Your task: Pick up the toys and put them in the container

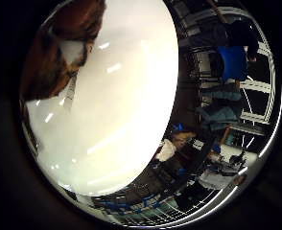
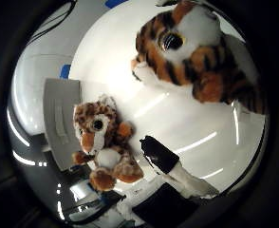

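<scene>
A striped tiger plush (image 2: 196, 52) with a big eye lies on the white table (image 2: 196, 128), large in the thumb side view and so close to the palm. Its brown fur (image 1: 59, 52) also shows in the little finger side view. A smaller spotted leopard plush (image 2: 104, 142) lies on its back on the table, against the edge of a grey container (image 2: 59, 118). Of my right hand (image 2: 170, 168) one black-tipped white finger shows, stretched out over the table between the two toys and touching neither. Nothing is held.
The round white table's edge (image 1: 165, 139) drops off to a room with dark shelving and a blue chair (image 1: 232, 62). Blue tape marks (image 2: 65, 71) sit on the floor beyond the table.
</scene>
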Controlling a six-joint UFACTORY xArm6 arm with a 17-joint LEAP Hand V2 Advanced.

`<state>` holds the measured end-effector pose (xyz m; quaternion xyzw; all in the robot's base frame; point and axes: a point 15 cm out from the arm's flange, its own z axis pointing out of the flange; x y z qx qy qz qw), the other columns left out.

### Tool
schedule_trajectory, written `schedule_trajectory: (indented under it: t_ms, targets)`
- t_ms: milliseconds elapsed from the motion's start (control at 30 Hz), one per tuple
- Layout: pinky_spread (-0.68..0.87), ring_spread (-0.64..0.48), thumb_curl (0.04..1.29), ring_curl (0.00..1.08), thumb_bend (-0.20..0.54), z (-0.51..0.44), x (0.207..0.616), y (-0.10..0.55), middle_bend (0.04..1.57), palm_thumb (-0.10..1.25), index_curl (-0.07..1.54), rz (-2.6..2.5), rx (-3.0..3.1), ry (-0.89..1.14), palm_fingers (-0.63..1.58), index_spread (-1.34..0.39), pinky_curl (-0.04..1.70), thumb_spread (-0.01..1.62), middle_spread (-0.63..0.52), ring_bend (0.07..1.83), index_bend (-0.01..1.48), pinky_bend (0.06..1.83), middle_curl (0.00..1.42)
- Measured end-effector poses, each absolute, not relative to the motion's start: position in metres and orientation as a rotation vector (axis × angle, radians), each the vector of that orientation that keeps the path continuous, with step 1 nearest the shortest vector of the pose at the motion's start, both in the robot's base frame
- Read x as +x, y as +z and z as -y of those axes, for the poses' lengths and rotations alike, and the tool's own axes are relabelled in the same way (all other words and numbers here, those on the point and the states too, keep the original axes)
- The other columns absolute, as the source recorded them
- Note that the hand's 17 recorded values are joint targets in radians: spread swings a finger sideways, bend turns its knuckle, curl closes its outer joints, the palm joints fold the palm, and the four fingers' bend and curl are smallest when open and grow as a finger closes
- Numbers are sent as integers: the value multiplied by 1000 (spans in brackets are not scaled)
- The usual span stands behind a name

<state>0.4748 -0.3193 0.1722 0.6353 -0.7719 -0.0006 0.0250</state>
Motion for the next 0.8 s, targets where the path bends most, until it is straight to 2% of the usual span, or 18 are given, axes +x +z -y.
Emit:
schedule_trajectory:
  t_ms: [167,267,333,367,400,433,533,600,667,800]
  targets:
    - [412,112,309,285,-19,320,474,171,303,607,238,2382,1965,-7,334,-357,279,1077,-69,472,139,485,357]
    - [272,-30,313,325,-19,322,475,167,379,628,223,2371,1964,-19,509,-353,278,1073,-156,664,133,539,380]
    - [98,-157,316,358,-20,323,473,163,532,646,193,2356,1961,-28,741,-352,273,1071,-232,821,109,626,429]
    - [-6,-207,319,388,-18,324,471,162,575,657,193,2351,1959,-37,769,-349,295,1068,-258,883,123,695,456]
    - [-176,-257,319,417,-21,324,469,161,627,660,183,2351,1956,-45,905,-353,319,1066,-286,957,129,813,484]
    - [-315,-284,322,428,-17,324,467,160,669,673,177,2351,1952,-55,1011,-358,332,1066,-300,989,137,896,508]
    - [-507,-287,336,478,-15,327,461,156,772,700,230,2357,1937,-83,1213,-377,376,1070,-308,1061,218,999,578]
    - [-538,-281,352,498,-13,328,456,155,852,730,299,2361,1927,-102,1274,-390,402,1071,-297,1098,329,1049,625]
    - [-492,-271,367,519,-14,329,455,156,912,751,384,2363,1921,-113,1316,-396,439,1069,-285,1147,482,1117,662]
    - [-352,-250,398,583,-14,331,453,170,1068,805,583,2374,1909,-144,1219,-387,544,1069,-262,1279,794,1312,762]
